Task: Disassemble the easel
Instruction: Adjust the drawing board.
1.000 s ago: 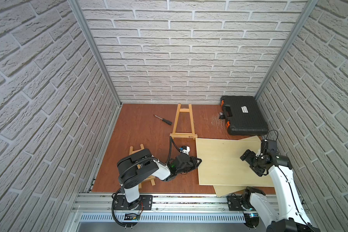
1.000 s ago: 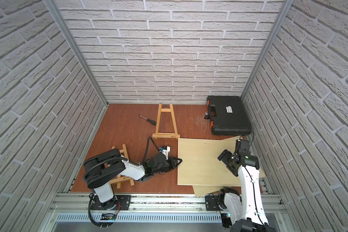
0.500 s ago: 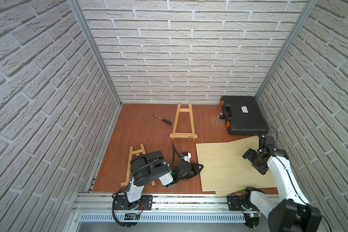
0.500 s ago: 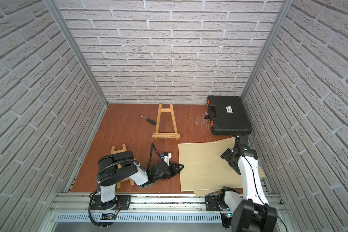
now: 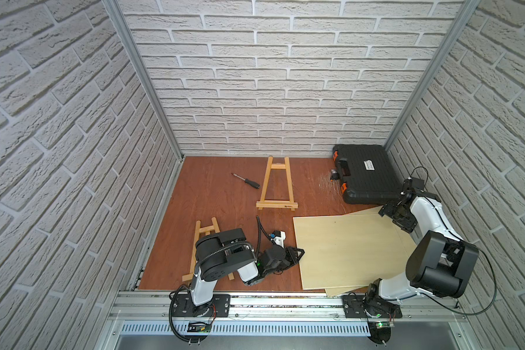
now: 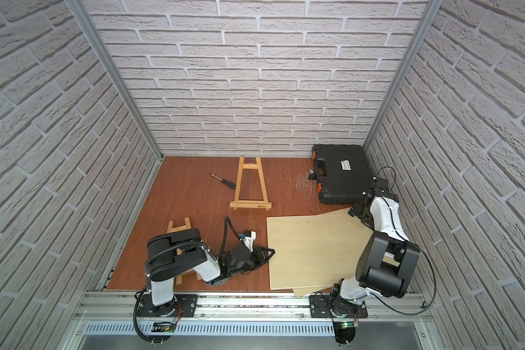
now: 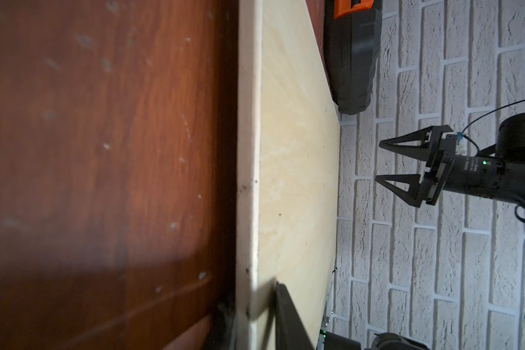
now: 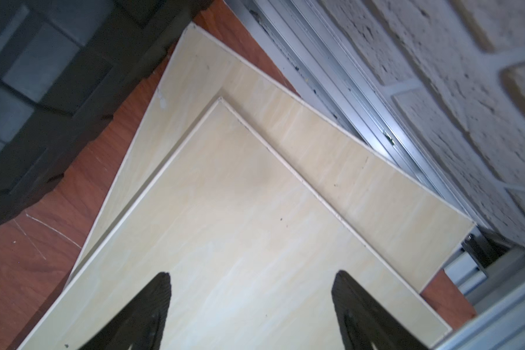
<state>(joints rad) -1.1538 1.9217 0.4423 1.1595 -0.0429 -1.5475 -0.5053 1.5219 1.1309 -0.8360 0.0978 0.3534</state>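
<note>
Brick-walled cell, red-brown floor (image 5: 219,194); over the last second the right gripper (image 8: 252,273) slid from the board's (image 5: 346,248) right edge to its far right corner, jaws wide, holding nothing; left gripper (image 5: 297,253) stays pinched on the board's left edge; still board-shuffling, I reckon; easel (image 5: 277,205) lies untouched far centre, another easel piece (image 5: 207,232) near left.

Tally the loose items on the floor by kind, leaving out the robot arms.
Easel frame: 2
Plywood board: 2
Screwdriver: 1
Black tool case: 1
Small black object: 1
Total: 7
</note>
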